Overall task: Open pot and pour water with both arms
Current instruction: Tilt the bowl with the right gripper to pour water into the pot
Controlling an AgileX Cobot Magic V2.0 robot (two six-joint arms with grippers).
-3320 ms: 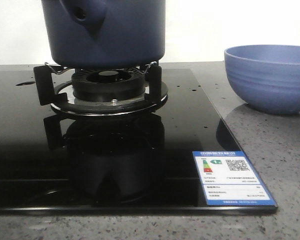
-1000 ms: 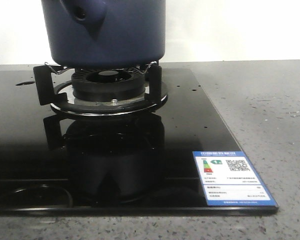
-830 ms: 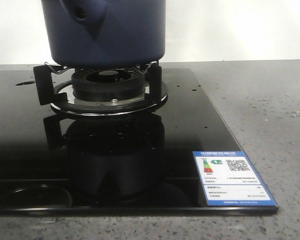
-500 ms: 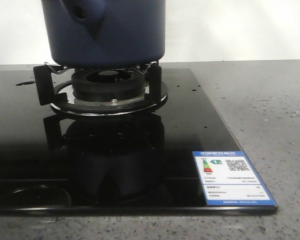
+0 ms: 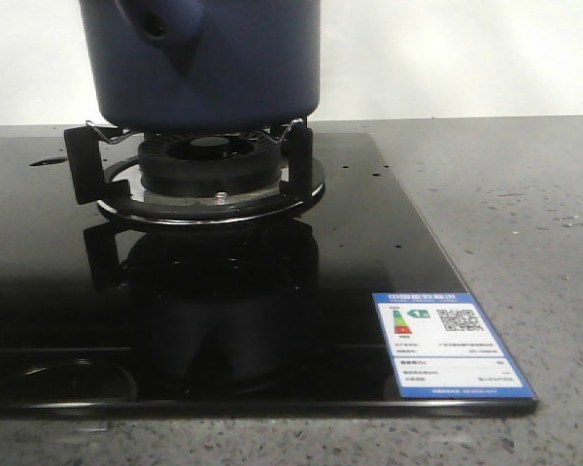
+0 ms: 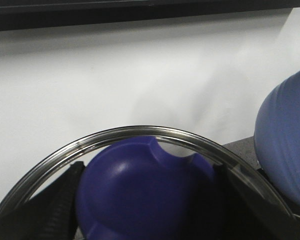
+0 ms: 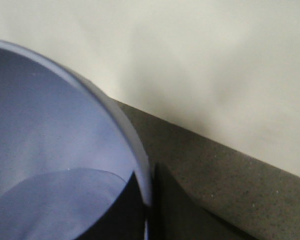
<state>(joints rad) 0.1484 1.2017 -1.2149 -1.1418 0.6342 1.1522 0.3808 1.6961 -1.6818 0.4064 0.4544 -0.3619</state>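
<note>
The dark navy pot [image 5: 209, 58] stands on the burner [image 5: 209, 160]; its handle tab with a round hole [image 5: 155, 24] faces me, and its top is cut off by the frame. Neither gripper shows in the front view. My left gripper [image 6: 146, 200] is shut on the blue knob [image 6: 145, 192] of a glass lid [image 6: 140, 131] and holds it up in front of the white wall. My right gripper [image 7: 149, 210] is shut on the rim of the periwinkle bowl [image 7: 50, 150], which holds water [image 7: 55, 205]. The bowl also shows in the left wrist view [image 6: 287, 145].
A black glass cooktop [image 5: 272, 272] carries the burner and a blue-and-white energy label [image 5: 452, 345] at its front right corner. Grey speckled counter [image 5: 505, 194] lies to the right. A white wall stands behind.
The periwinkle bowl that stood on the counter at the right 3.3 s ago is gone from the front view. Over the last second the pot and cooktop have not moved.
</note>
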